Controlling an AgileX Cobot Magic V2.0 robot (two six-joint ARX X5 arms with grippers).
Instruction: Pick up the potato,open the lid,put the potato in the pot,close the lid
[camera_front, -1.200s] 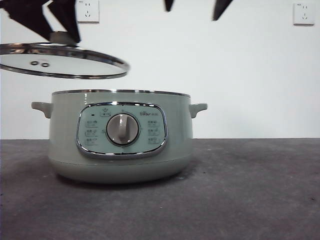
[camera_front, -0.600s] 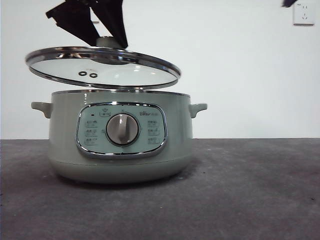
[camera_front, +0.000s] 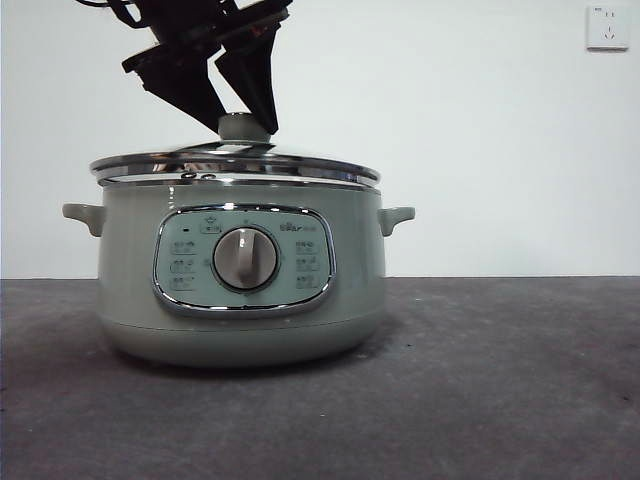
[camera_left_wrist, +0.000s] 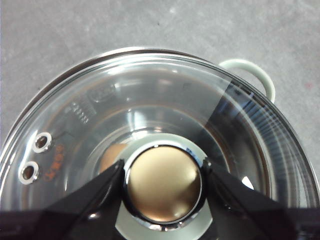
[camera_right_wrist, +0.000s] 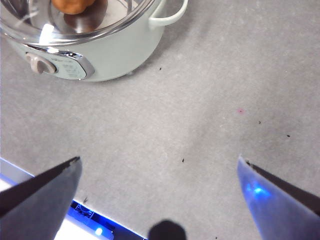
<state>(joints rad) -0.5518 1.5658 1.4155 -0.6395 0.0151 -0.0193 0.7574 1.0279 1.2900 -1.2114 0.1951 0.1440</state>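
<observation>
With the potato (camera_right_wrist: 71, 9) already lying inside the pot (camera_front: 240, 285), where it shows orange-brown through the glass in the right wrist view, the step in hand is the last one: closing the lid (camera_front: 235, 166). The left gripper (camera_left_wrist: 163, 183) has its two black jaws clamped on the pale green knob (camera_front: 243, 126), one on each side, and in the front view the arm comes down from above onto that knob. The lid sits low on the pot, its chrome rim (camera_front: 300, 165) just on or just over the pot's own rim (a thin line between them near the front left makes it hard to say whether it is fully seated all round), and it looks close to level. The pot stands on the grey table (camera_front: 500, 380), with its dial (camera_front: 245, 259) facing the front edge. The right gripper (camera_right_wrist: 159, 172) waits high and well apart from the pot, jaws spread wide with nothing between them. My judgement is that the next move calls for a small, straight lowering until the lid settles evenly into the rim, then parting the left jaws and lifting clear without dragging the knob sideways.
</observation>
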